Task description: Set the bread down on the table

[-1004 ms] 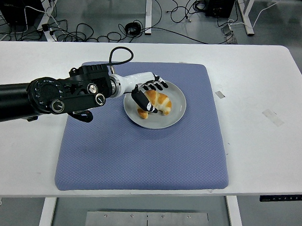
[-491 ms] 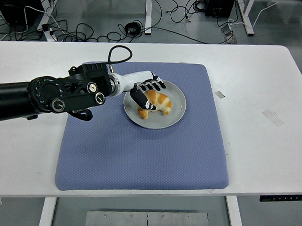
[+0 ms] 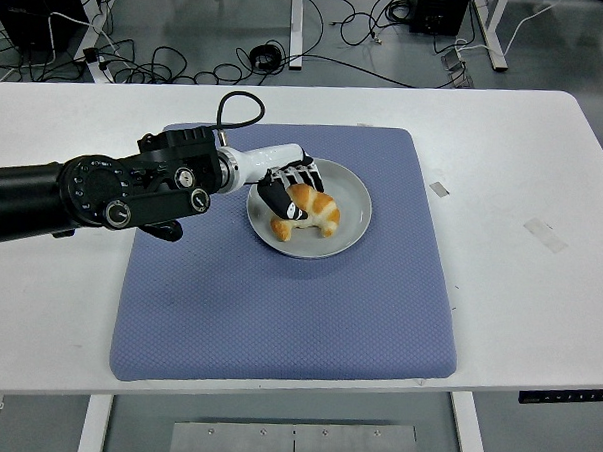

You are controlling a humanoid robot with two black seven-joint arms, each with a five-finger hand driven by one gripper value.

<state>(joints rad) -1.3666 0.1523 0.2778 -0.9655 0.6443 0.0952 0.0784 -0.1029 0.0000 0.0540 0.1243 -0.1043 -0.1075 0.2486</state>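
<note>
Head view shows the left hand (image 3: 288, 188) curled over a croissant (image 3: 308, 211) on the grey plate (image 3: 355, 203) atop the blue mat (image 3: 278, 305), fingers closed around its middle. Its long axis runs left-right.

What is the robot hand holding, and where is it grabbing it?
The left hand is closed around the bread at its middle, over the plate.

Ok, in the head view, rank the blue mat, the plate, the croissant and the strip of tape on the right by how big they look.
Largest to smallest:
1. blue mat
2. plate
3. croissant
4. strip of tape
</note>
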